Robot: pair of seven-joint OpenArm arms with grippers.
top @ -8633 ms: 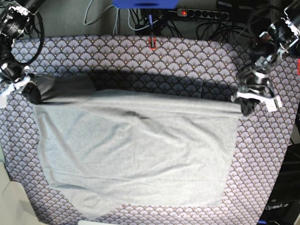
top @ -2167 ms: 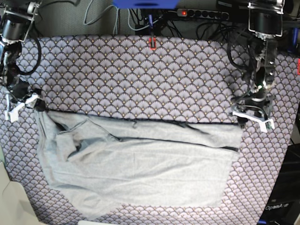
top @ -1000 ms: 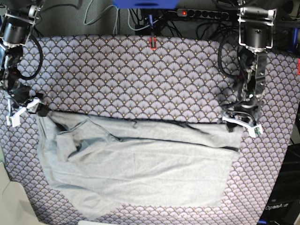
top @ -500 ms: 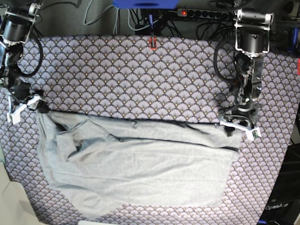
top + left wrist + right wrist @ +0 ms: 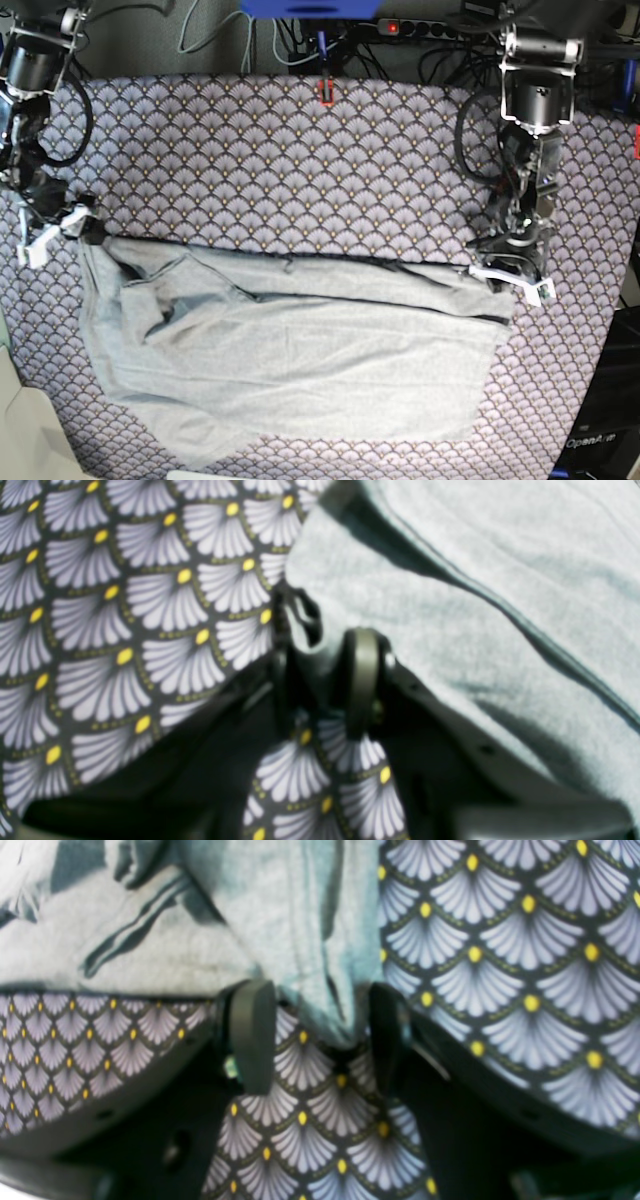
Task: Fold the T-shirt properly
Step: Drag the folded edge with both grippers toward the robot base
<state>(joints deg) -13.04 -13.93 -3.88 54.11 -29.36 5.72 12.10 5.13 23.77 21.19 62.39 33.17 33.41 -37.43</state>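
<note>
Light heather-grey knit T-shirt [image 5: 290, 365] lies rumpled on purple fan-scale patterned tablecloth [image 5: 300, 160], mostly near half, far edge folded over. Base view: left gripper [image 5: 508, 272] at far-right corner, right gripper [image 5: 62, 222] at far-left corner; jaws unreadable there. Left wrist view: jaws narrow, closing on shirt corner. Right wrist view: jaws wide, cloth edge between pads [image 5: 252, 1035], unclamped.

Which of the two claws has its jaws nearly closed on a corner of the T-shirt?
The left claw: its jaws are closing on a small corner of the T-shirt. The right claw stands wide, cloth hanging loose between its jaws.
</note>
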